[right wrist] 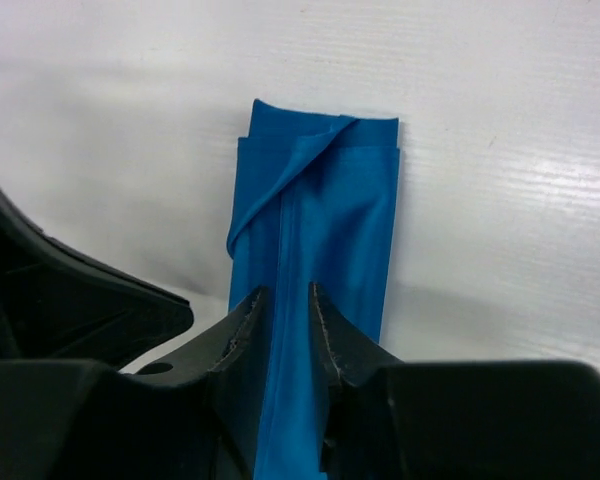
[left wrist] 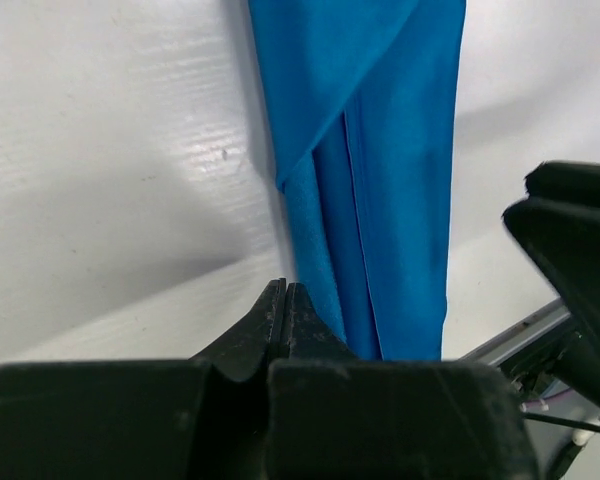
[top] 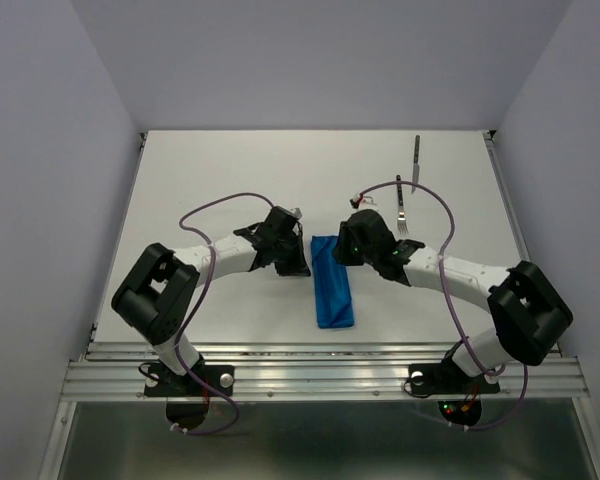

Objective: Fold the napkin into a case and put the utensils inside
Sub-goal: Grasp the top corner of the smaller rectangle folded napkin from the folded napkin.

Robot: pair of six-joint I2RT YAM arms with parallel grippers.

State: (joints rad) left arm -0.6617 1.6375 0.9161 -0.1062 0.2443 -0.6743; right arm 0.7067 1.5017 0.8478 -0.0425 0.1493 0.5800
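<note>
From above, the napkin (top: 333, 282) lies on the white table (top: 210, 180) as a narrow blue strip running near to far between the arms, already folded lengthwise into the case shape. The left gripper (top: 298, 262) and right gripper (top: 342, 248) flank its far end. The fork (top: 402, 208) and knife (top: 416, 160) lie well apart from it toward the far right, untouched. In the left wrist view, the left jaws are pressed together on nothing, just beside the cloth's left edge, where a diagonal flap crosses the long folds. In the right wrist view, the right jaws stand slightly apart over the strip's far end, blue showing through the gap, and the cloth looks flat, not pinched. The folding looks done or nearly so, and loading comes next. That calls for the right arm to reach for the fork while something keeps the pocket's mouth open.
</note>
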